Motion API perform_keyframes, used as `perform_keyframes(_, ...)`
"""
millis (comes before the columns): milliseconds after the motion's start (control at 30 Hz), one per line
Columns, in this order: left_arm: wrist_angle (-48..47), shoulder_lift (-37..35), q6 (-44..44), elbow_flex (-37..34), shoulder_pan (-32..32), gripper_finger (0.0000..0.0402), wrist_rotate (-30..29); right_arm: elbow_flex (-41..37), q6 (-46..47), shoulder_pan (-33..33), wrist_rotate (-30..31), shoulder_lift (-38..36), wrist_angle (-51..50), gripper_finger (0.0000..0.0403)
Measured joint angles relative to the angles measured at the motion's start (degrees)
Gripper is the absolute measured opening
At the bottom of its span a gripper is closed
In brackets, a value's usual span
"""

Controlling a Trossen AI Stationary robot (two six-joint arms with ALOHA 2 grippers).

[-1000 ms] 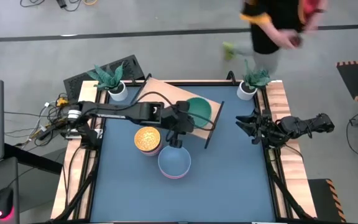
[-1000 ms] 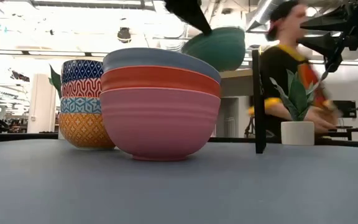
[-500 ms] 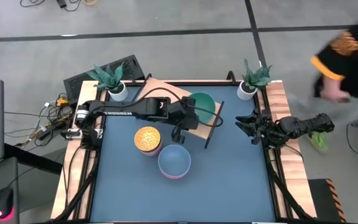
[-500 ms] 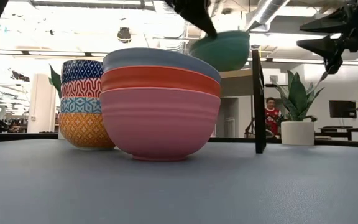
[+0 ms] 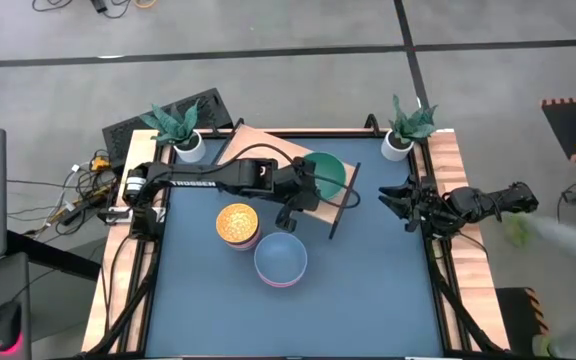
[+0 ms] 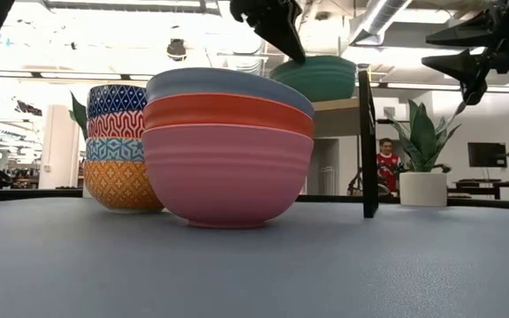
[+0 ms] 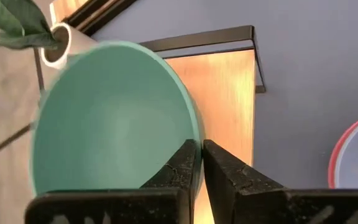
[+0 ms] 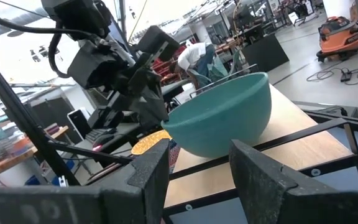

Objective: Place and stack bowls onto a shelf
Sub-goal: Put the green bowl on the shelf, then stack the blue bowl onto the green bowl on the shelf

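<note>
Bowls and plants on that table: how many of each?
Plain bowls: 4, green, blue-grey, red, pink
Patterned bowls: 4, stacked
Potted plants: 2
Total: 10

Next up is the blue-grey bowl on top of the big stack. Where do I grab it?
Judging by its pose, pinch the rim of the blue-grey bowl from straight above, one finger inside the open mouth. It sits upright, nested in the red-pink bowl, so its wall is hidden. Take the side facing away from the yellow bowl.
</note>
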Motion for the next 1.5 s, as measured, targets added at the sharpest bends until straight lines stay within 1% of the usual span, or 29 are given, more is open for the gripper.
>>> perform_keyframes(167,0.93,-0.01,2.54,0.00,-0.62,0.0058,0.26,0.00,-0.02,0.00,0.00,0.00,0.00,0.0191)
perform_keyframes(333,0.73,-0.06,2.63,0.05,-1.33,0.0107,-0.37,0.00,-0.07,0.00,0.00,0.00,-0.02,0.0191)
perform_keyframes(467,-0.30,-0.17,0.85,3.23,-2.54,0.0137,-2.36,0.00,-0.15,0.00,0.00,0.00,-0.04,0.0191)
perform_keyframes(533,-3.45,-0.20,-1.52,6.66,-3.39,0.0147,-2.13,0.00,-0.15,0.00,0.00,0.00,-0.06,0.0191)
perform_keyframes(633,-12.25,-0.41,-6.28,12.59,-4.66,0.0153,1.67,0.00,-0.17,0.00,-0.02,0.00,-0.20,0.0191)
perform_keyframes(767,-25.25,-0.46,-14.89,19.65,-6.47,0.0154,10.31,0.00,-0.15,0.00,-0.02,0.00,-1.18,0.0191)
perform_keyframes(867,-31.52,-0.58,-21.66,21.37,-8.24,0.0154,16.86,0.00,-0.16,0.00,-0.02,0.00,-2.29,0.0191)
perform_keyframes(933,-35.40,-0.49,-24.03,21.29,-10.24,0.0154,19.42,0.00,-0.14,0.00,-0.02,0.00,-2.70,0.0191)
perform_keyframes(1000,-37.54,-0.45,-24.43,19.99,-12.81,0.0154,19.60,0.00,-0.13,0.00,-0.03,0.00,-2.99,0.0191)
perform_keyframes(1067,-37.48,-0.44,-23.62,17.35,-15.28,0.0155,18.93,0.00,-0.13,0.00,-0.04,0.00,-3.00,0.0191)
perform_keyframes(1167,-33.61,-0.13,-22.84,12.41,-18.21,0.0155,18.24,0.00,-0.13,0.00,-0.04,0.02,-3.17,0.0191)
perform_keyframes(1300,-24.78,-0.51,-23.10,7.36,-18.48,0.0155,18.49,0.00,-0.13,0.00,-0.04,0.01,-3.16,0.0191)
perform_keyframes(1500,-22.96,-0.72,-20.97,3.23,-18.11,0.0155,19.22,0.00,2.14,0.00,-0.13,0.00,-3.22,0.0191)
